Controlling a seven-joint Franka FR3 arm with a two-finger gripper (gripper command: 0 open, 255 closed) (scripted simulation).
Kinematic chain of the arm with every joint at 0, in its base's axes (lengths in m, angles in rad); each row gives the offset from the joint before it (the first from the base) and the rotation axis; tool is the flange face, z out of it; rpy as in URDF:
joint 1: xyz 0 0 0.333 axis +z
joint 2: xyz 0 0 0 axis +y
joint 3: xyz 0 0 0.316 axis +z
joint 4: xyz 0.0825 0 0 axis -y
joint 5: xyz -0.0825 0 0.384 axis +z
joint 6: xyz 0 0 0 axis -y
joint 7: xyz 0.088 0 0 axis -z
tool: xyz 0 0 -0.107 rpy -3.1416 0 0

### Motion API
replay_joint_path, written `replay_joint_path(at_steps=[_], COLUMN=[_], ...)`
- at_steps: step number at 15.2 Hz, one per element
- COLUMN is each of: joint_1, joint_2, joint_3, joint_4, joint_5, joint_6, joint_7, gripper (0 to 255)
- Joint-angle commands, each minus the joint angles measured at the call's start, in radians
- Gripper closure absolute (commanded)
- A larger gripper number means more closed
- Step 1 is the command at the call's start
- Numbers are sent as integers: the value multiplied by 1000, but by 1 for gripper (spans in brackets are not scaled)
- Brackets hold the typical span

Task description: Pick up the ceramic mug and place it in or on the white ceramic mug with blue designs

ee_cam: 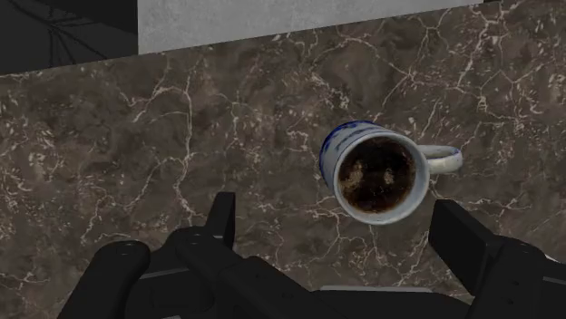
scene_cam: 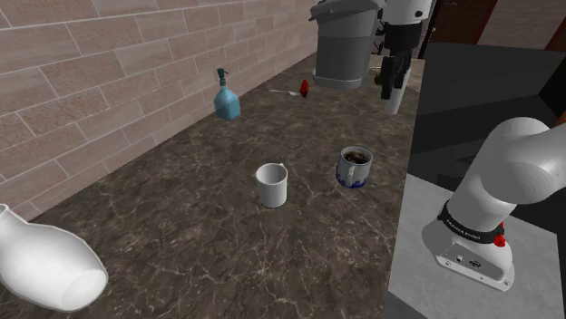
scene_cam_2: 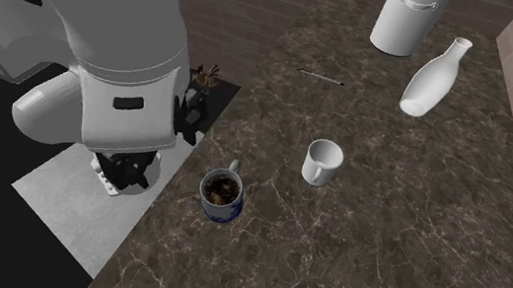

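A plain white mug (scene_cam: 271,185) (scene_cam_2: 322,162) stands upright near the middle of the dark marble counter (scene_cam: 200,227). Close beside it, toward the stand, is a white mug with blue designs (scene_cam: 355,167) (scene_cam_2: 222,194) (ee_cam: 381,172), whose inside looks dark brown. My black gripper (scene_cam: 390,80) (ee_cam: 340,227) hangs high over the counter, well above both mugs. Its fingers (ee_cam: 220,217) stand wide apart and hold nothing. In the wrist view the blue-patterned mug lies far below, nearer one finger than the other.
A blue spray bottle (scene_cam: 226,98), a small red object (scene_cam: 305,88) and a grey lidded pot (scene_cam: 345,41) stand at the counter's far end. A white vase (scene_cam: 45,263) (scene_cam_2: 434,79) lies on its side by the brick wall. The grey stand (scene_cam: 472,254) borders the counter.
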Motion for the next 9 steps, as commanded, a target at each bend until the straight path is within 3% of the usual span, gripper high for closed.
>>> replay_joint_path(at_steps=[1,9], joint_1=[0,64], joint_2=[0,137], joint_3=[0,156], joint_4=[0,-12], joint_5=[0,100], joint_6=[0,161], joint_7=[0,174], gripper=[0,0])
